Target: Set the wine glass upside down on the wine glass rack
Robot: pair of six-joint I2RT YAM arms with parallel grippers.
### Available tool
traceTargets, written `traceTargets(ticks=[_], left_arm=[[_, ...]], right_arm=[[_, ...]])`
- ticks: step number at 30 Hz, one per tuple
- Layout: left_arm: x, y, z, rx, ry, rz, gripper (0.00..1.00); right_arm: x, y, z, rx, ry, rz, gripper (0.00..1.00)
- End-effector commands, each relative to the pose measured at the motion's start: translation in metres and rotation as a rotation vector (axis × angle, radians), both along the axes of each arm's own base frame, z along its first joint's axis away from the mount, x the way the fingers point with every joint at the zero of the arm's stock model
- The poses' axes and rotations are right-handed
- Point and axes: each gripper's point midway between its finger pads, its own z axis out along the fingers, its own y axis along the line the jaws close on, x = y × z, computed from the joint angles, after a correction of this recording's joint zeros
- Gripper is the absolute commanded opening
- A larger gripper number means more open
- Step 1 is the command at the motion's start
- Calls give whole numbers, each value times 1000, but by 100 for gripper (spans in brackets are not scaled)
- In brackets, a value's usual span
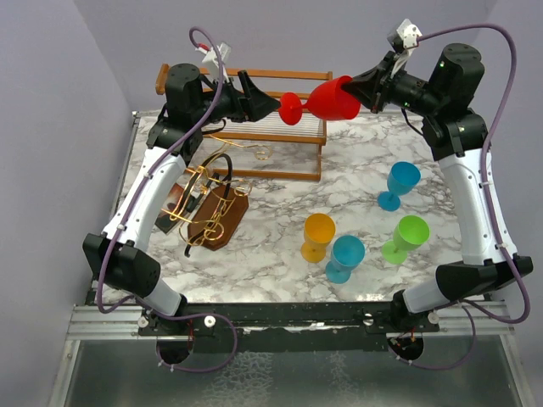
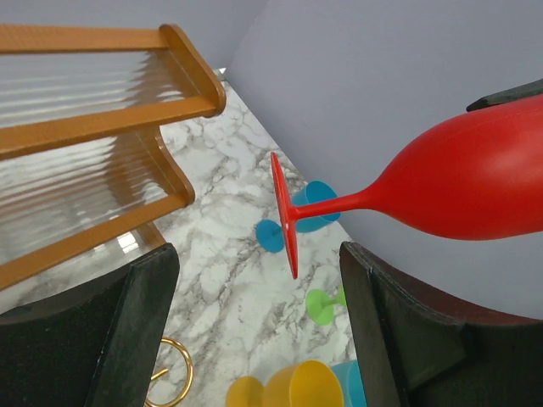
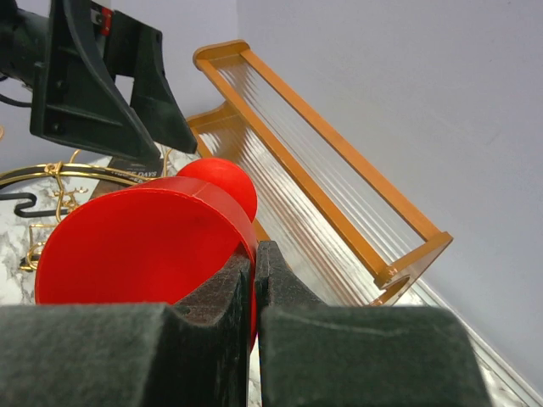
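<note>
Top, left-wrist and right-wrist views. The red glass [image 1: 331,100] is held in the air on its side at 12 o'clock over the tabletop [image 1: 271,284]. Its foot points toward 9 o'clock and its mouth toward 3 o'clock.

The right arm [image 1: 475,195] rises from its base at 5 o'clock, bends at the elbow near 1 o'clock and turns its wrist inward. The right gripper [image 1: 352,87] is pinched narrow on the rim of the bowl; in the right-wrist view its fingers [image 3: 212,339] press the wall of the bowl from inside and outside.

The left arm [image 1: 144,199] rises from 7 o'clock to an elbow near 11 o'clock, with its wrist level and aimed toward 3 o'clock. The left gripper [image 1: 273,107] is spread wide and holds nothing. Its tips stand just beside the foot of the glass. In the left-wrist view the foot lies ahead of the gap between the fingers [image 2: 127,331], apart from both.

The rack [image 1: 212,203], gold wire on a dark base, stands on the tabletop at 9 o'clock, below the left forearm and well apart from the red glass. The orange-brown frame [image 1: 284,131] stands at 12 o'clock, under the two grippers.

Upright on the tabletop are a blue glass [image 1: 400,182] at 3 o'clock, a green glass [image 1: 407,237] at 4 o'clock, and a yellow glass [image 1: 318,236] touching or just beside a teal glass [image 1: 345,257] near 5 o'clock.
</note>
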Motion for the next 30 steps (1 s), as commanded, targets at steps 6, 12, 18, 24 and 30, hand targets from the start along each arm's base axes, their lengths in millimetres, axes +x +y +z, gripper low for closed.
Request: traceTargets(ticks=[6, 12, 18, 24, 30], left_arm=[[-6, -19, -10, -108, 121, -104, 64], [-4, -23, -15, -123, 152, -117, 36], [-7, -23, -12, -122, 134, -127, 9], [-10, -11, 5, -79, 11, -96, 0], [4, 56, 38, 41, -150, 100, 0]], right_arm=[[1, 19, 11, 34, -26, 49, 1], [-1, 19, 12, 35, -32, 48, 1], [2, 17, 6, 25, -32, 34, 1], [0, 14, 0, -7, -37, 27, 34], [-2, -3, -7, -81, -64, -68, 68]])
